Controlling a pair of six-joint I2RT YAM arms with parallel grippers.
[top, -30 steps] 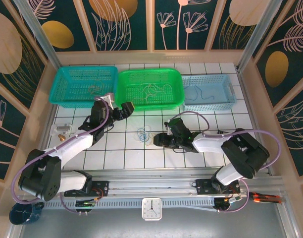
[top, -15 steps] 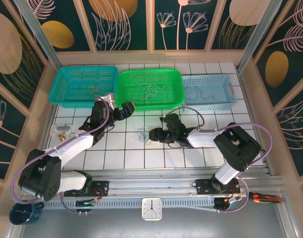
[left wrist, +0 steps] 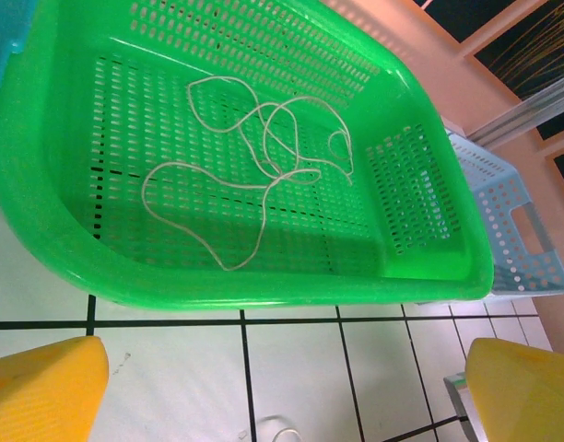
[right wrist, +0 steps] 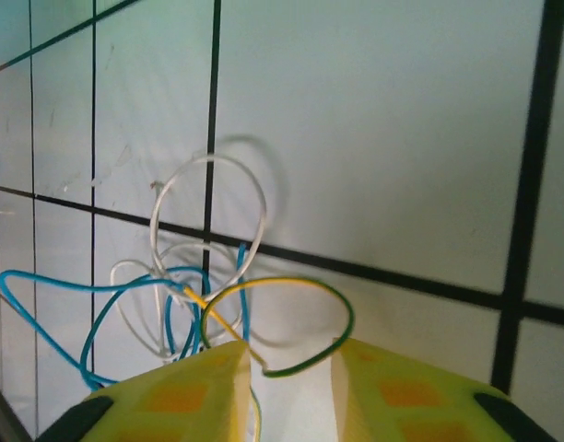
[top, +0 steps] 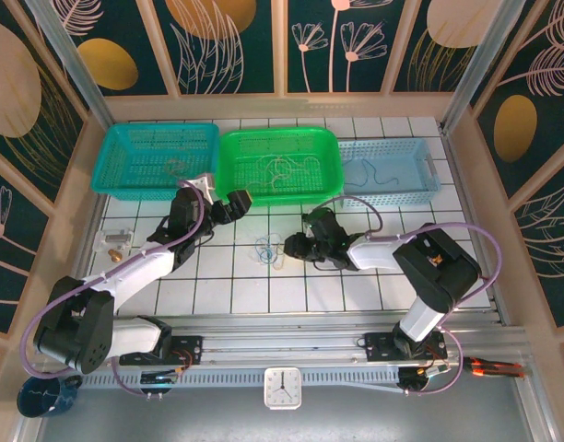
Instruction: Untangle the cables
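Observation:
A small tangle of cables (top: 266,249) lies on the white tiles in the middle of the table. Seen from the right wrist, it is a white loop (right wrist: 208,161), blue strands (right wrist: 42,281) and a yellow-green loop (right wrist: 277,281). My right gripper (top: 296,247) sits just right of the tangle. The right gripper (right wrist: 291,368) is open by a narrow gap, and the yellow-green loop runs between its fingers. My left gripper (top: 234,204) hovers wide open in front of the green basket (top: 280,136), holding nothing. A cream cable (left wrist: 264,175) lies loose in the green basket (left wrist: 264,290).
A teal basket (top: 111,161) stands at the back left with a thin cable in it. A light blue basket (top: 429,175) at the back right holds a blue cable (top: 374,175). A small brass part (top: 114,242) lies at the left. Wooden walls ring the table.
My right gripper moved a little toward the back beside the tangle and its jaws narrowed around the yellow-green loop. The left arm stayed put.

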